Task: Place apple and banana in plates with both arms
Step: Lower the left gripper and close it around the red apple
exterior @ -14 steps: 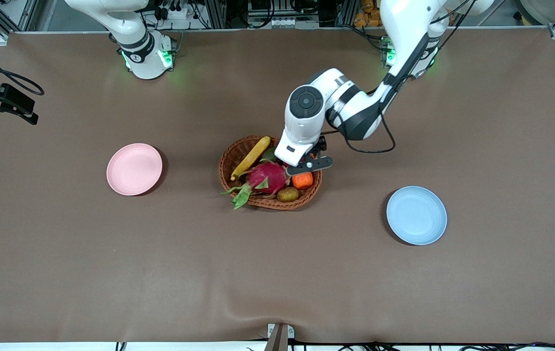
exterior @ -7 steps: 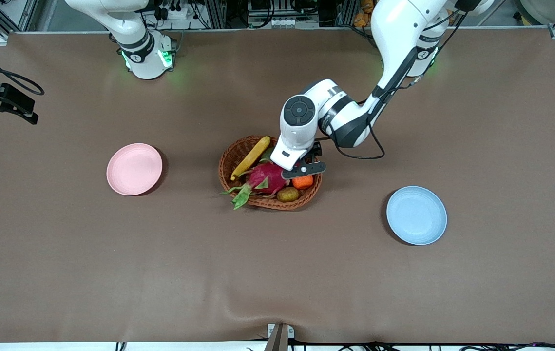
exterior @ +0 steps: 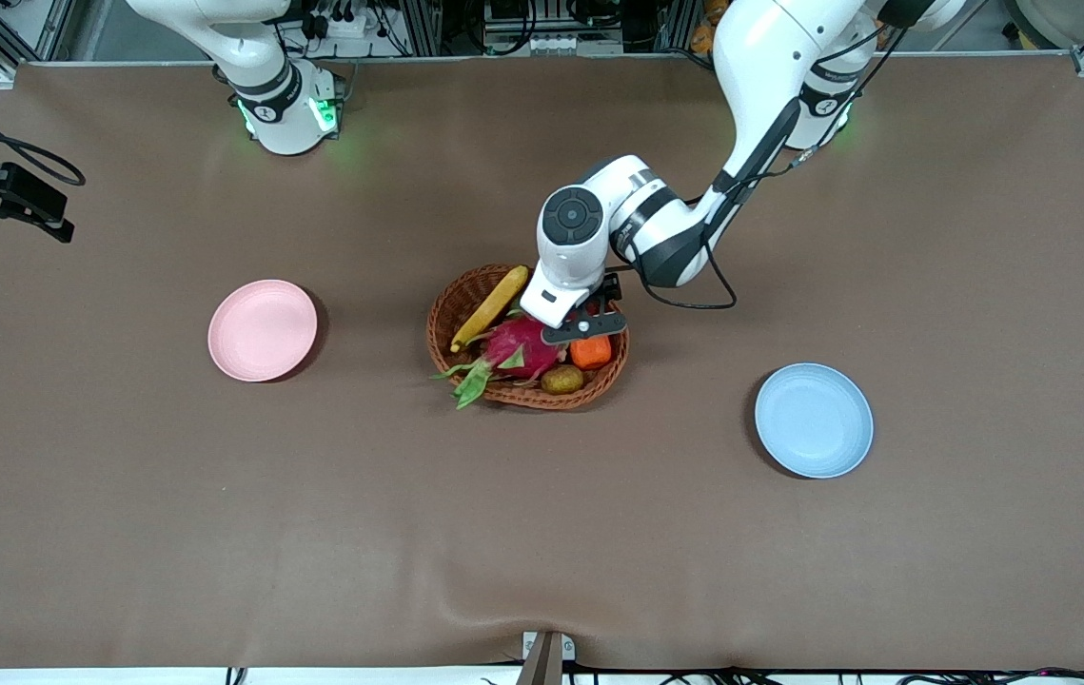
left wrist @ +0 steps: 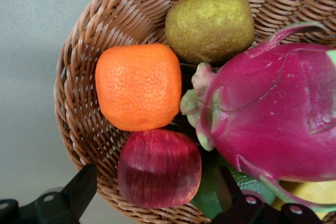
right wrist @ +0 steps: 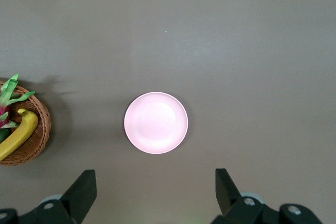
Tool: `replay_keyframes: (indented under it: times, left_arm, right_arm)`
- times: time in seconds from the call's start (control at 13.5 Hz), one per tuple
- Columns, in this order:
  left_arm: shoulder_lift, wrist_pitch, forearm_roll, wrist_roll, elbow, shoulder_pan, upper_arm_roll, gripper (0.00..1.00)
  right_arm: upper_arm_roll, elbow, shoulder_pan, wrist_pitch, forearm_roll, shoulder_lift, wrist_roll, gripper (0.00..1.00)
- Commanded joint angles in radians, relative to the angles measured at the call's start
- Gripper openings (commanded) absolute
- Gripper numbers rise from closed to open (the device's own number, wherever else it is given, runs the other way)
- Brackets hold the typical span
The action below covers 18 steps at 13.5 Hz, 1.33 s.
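The red apple lies in the wicker basket against its rim, beside the orange. My left gripper is low over it, open, with one finger outside the rim and the other by the dragon fruit; the apple sits between them, untouched. The yellow banana leans on the basket's rim toward the right arm's end and also shows in the right wrist view. The pink plate and blue plate are empty. My right gripper waits open, high over the pink plate.
The basket also holds a magenta dragon fruit, an orange and a brownish kiwi. The black thing at the table's edge in the front view is my right gripper.
My left gripper has moved toward the right arm's end and come down over the basket, above the apple. The fruit and plates have not moved.
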Motion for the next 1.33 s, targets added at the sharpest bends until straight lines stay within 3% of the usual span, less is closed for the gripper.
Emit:
replay_keyframes:
  times: [0.0,0.3,1.26]
  left_arm:
    - [0.001,0.010,0.028,-0.026,-0.009,-0.012,0.003,1.00]
    - [0.001,0.010,0.028,-0.023,-0.010,-0.018,0.003,0.89]
    - [0.050,0.062,0.051,-0.012,-0.001,-0.023,0.004,0.83]
  right_arm:
    - [0.007,0.010,-0.014,-0.014,0.008,0.005,0.003,1.00]
    - [0.007,0.010,-0.014,-0.015,0.008,0.005,0.003,1.00]
    - [0.007,0.010,-0.019,-0.015,0.008,0.005,0.003,1.00]
